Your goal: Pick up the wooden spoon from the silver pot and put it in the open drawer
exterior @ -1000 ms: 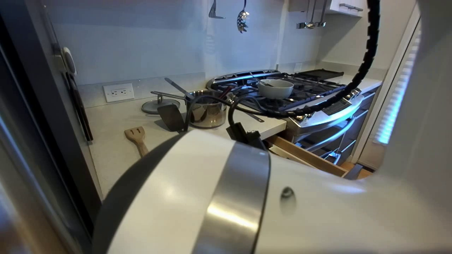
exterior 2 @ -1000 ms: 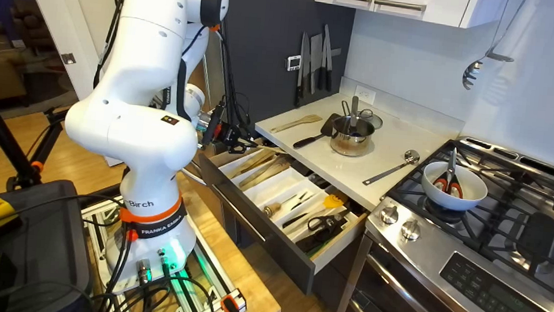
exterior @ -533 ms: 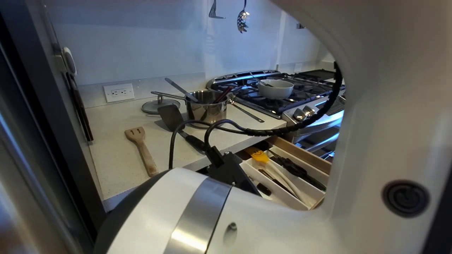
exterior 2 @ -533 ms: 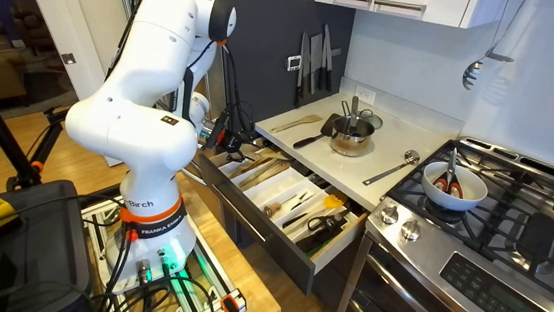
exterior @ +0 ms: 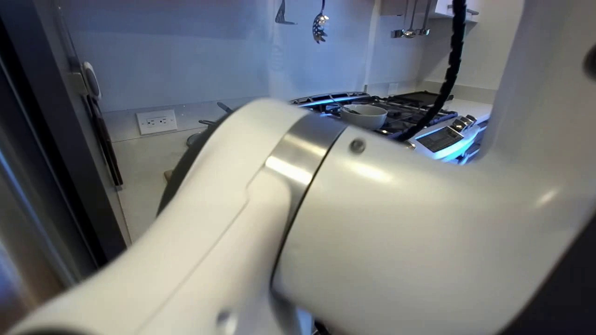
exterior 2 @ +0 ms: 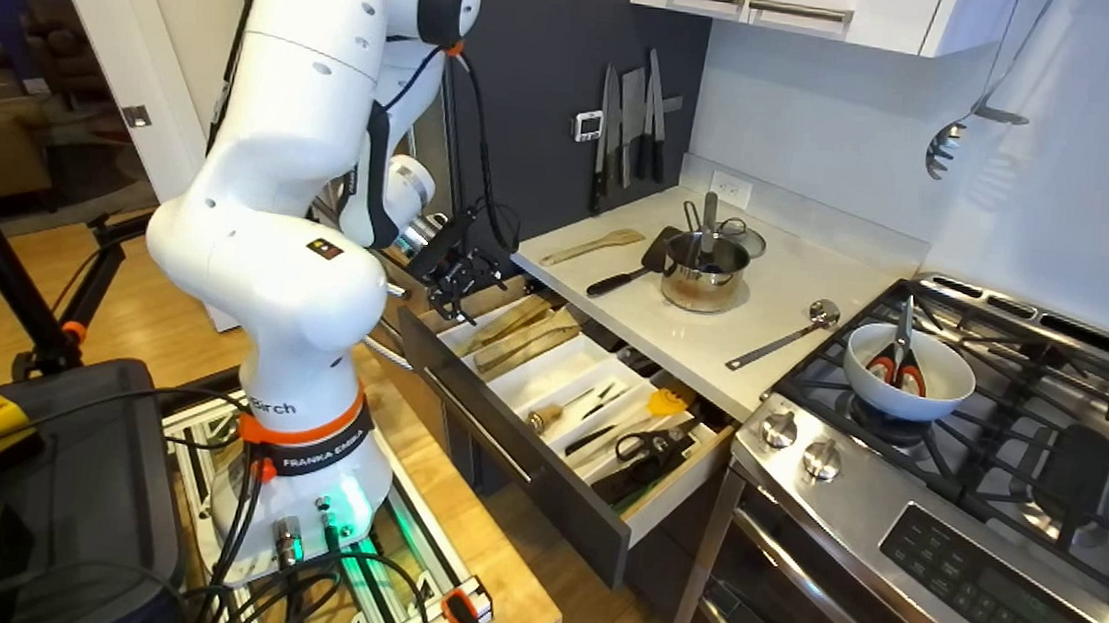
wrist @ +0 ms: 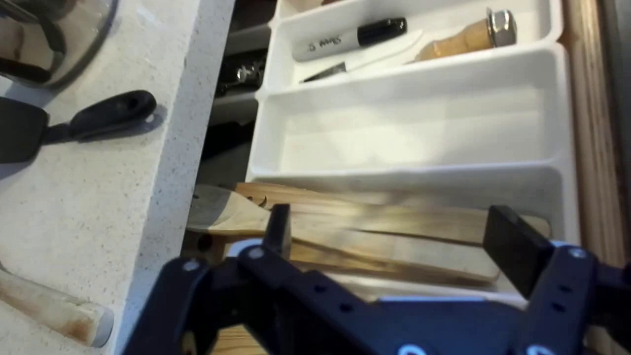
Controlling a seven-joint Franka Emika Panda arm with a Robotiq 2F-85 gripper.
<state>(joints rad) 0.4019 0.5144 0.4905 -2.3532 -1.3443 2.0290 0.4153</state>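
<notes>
The wooden spoon (wrist: pixel 241 213) lies among other wooden utensils in the left-end compartment of the open drawer (exterior 2: pixel 511 463). Its pale bowl overhangs the tray's back edge in the wrist view, and its handle runs under the space between my fingers. Over that compartment my gripper (wrist: pixel 394 236) is open, with its pads (wrist: pixel 281 229) wide apart and nothing held. The silver pot (exterior 2: pixel 697 289) stands on the counter with a grey-handled utensil in it. My arm hides the pot's body and the drawer in an exterior view.
A forked wooden spatula (exterior 2: pixel 592 247) and a black spatula (exterior 2: pixel 622 282) lie on the counter (wrist: pixel 88 197) beside the drawer. A slotted ladle (exterior 2: pixel 820 315) lies to the pot's right. On the stove sits a white bowl (exterior 2: pixel 910 373) with scissors.
A second ago a pale wooden handle stuck out of my gripper over the drawer. My gripper has let it go, opened and tilted. The arm now covers more of an exterior view.
</notes>
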